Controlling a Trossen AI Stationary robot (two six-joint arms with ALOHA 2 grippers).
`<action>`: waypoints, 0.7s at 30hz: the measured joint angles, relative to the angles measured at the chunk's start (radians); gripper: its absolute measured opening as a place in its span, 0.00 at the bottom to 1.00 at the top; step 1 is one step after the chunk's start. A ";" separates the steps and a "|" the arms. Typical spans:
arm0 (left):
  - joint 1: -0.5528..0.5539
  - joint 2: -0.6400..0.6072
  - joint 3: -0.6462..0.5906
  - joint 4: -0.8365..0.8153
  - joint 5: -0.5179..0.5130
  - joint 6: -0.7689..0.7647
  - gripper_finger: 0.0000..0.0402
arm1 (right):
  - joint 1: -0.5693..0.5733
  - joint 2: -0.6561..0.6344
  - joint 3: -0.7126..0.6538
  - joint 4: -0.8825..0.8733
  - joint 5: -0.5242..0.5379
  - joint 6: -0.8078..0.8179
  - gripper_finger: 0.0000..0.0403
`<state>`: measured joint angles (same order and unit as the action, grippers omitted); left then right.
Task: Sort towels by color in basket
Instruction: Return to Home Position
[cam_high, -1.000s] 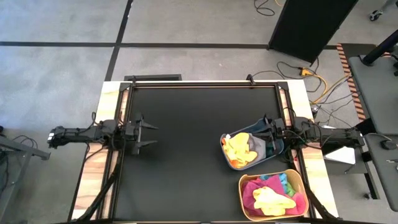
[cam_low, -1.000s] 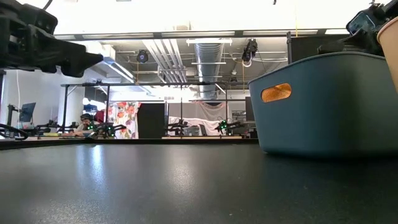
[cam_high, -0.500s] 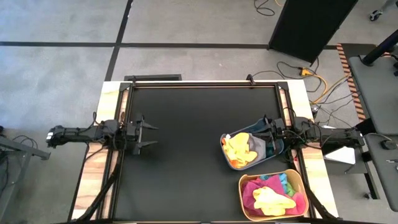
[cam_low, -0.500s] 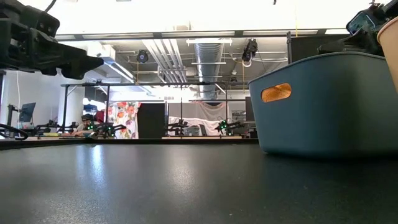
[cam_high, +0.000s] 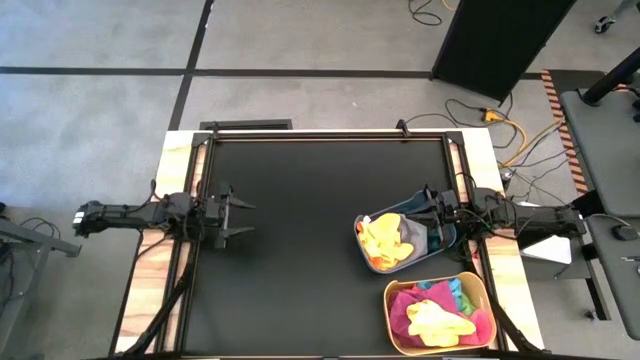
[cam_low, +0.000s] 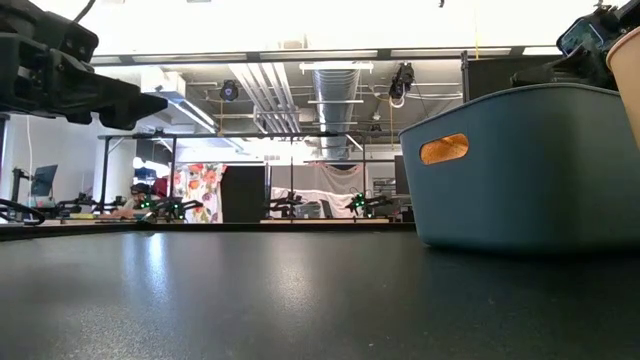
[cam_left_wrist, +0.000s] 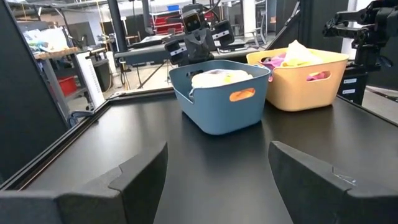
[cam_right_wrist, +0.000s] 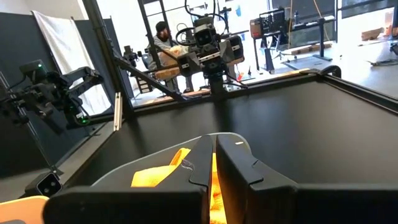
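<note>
Left gripper (cam_high: 240, 218) hovers at the black table's (cam_high: 300, 285) 9 o'clock edge, fingers spread wide. Right gripper (cam_right_wrist: 214, 149), fingers pressed together, sits over the blue bin (cam_low: 520, 170) at 4 o'clock (yellow towel (cam_high: 380, 240) and grey towel (cam_high: 412, 235) inside). Tan bin (cam_left_wrist: 292, 93), just beside at 5 o'clock, holds a magenta towel (cam_high: 405, 308) under another yellow cloth (cam_high: 440, 322).

Left tool (cam_high: 242, 217) slightly back (barely)

On my counter (cam_high: 300, 230), the edge bin (cam_high: 358, 232) sits at the right side with towels (cam_high: 385, 242) in it, under the right gripper (cam_high: 432, 212). The corner bin (cam_high: 388, 310), holding more towels (cam_high: 435, 320), stands just beside it in the counter's right corner. The left gripper (cam_high: 248, 218) hangs over the counter's left side.
</note>
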<state>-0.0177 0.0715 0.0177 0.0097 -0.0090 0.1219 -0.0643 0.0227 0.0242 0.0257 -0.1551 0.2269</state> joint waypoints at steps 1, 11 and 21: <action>0.000 0.001 0.000 0.000 0.000 0.000 0.66 | 0.000 0.000 0.000 0.000 0.000 0.001 0.03; 0.000 0.005 0.001 0.003 0.000 0.000 0.66 | 0.001 0.003 0.002 -0.011 -0.085 -0.015 0.03; 0.000 0.007 0.002 0.006 0.000 0.000 0.66 | 0.000 0.005 0.002 -0.014 -0.085 -0.018 0.03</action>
<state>-0.0177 0.0781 0.0196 0.0158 -0.0086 0.1223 -0.0639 0.0277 0.0265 0.0116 -0.2401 0.2092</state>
